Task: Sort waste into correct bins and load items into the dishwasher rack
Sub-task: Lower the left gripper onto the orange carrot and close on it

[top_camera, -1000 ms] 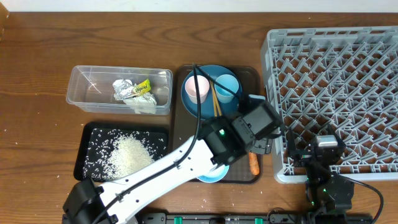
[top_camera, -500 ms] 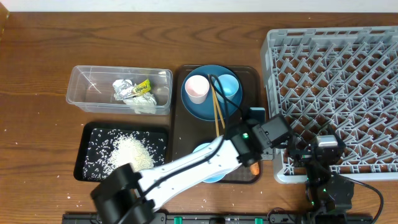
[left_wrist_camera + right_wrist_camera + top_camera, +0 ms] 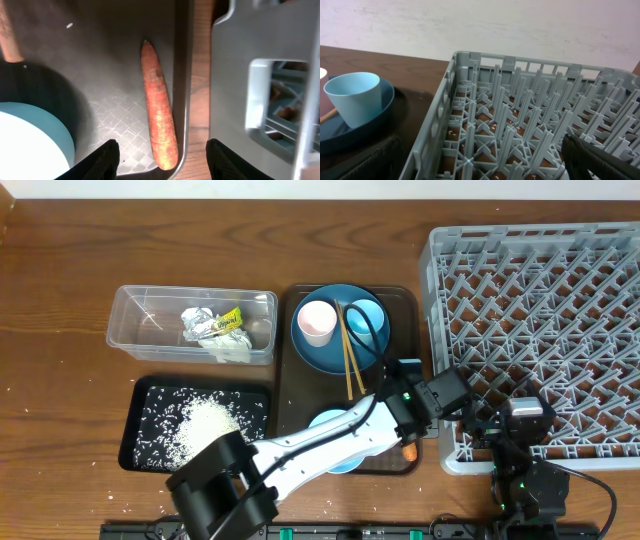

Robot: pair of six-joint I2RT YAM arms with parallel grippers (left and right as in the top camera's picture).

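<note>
We log left pincer (image 3: 166,162) part open, empty, hovering over carrot piece (image 3: 159,120). Carrot lies lengthwise, centred between fingertips, thick end nearest, point away, tight against brown tray rim (image 3: 183,75). We judge it light, stiff, slightly slick, tapered. Best hold: across thick mid-body. Risk: rim-side finger may catch on rim.

Our left arm (image 3: 300,445) stretches from the near left across to the right. The left hand (image 3: 163,150) points straight down, fingers (image 3: 107,160) partly open. Our right arm (image 3: 525,430) sits folded at the near right, and the right hand (image 3: 480,162) is held level with its fingers (image 3: 600,160) parted.
</note>
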